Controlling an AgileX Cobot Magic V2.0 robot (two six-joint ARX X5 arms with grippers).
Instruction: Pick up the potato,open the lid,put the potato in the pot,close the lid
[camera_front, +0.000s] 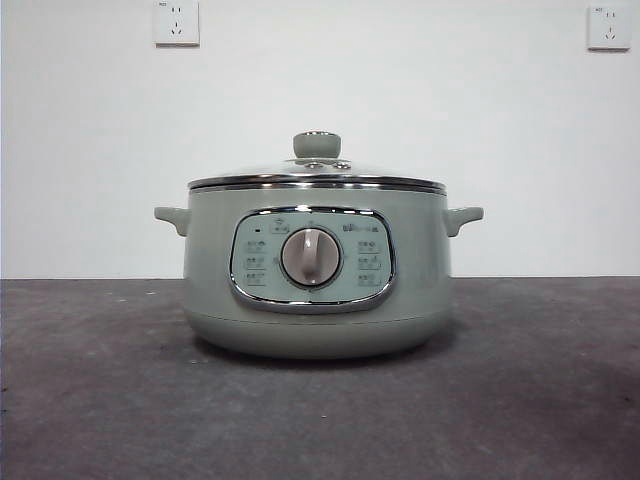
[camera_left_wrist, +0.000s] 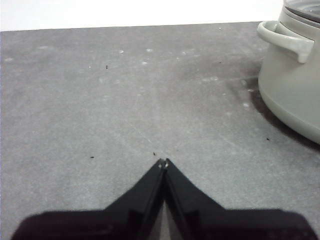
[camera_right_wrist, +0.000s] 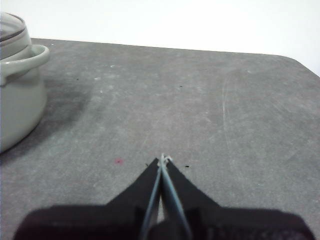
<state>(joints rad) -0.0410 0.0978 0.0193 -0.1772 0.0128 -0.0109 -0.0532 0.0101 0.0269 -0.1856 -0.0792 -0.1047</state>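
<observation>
The sage-green pot (camera_front: 316, 280) stands in the middle of the grey table, its control panel and grey dial (camera_front: 310, 257) facing the front view. The glass lid (camera_front: 316, 175) with its green knob (camera_front: 316, 145) sits closed on the pot. The potato is out of view in every frame. My left gripper (camera_left_wrist: 163, 162) is shut and empty above bare table, with the pot (camera_left_wrist: 292, 75) and one side handle off to its side. My right gripper (camera_right_wrist: 163, 159) is shut too, holding nothing, with the pot (camera_right_wrist: 17, 90) at the far side of its view. Neither arm shows in the front view.
The grey table (camera_front: 100, 400) is scuffed and speckled with small crumbs. A white wall stands behind it with two power sockets (camera_front: 177, 22) high up. In the right wrist view the table's far corner (camera_right_wrist: 295, 62) is rounded.
</observation>
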